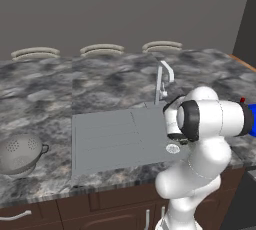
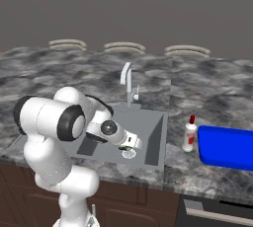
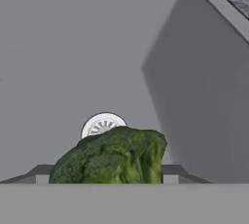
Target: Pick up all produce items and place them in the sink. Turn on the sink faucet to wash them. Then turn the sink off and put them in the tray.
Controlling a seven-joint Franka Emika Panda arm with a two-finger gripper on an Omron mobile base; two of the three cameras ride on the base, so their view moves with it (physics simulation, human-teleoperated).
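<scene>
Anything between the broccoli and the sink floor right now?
Nothing visible. The broccoli sits between the hand's fingers, over the sink basin; below it show bare grey floor and the white drain.

Glossy white rounded arm [image 1: 210, 119] links, dark bands at joints, bulbous white base segments.
</scene>
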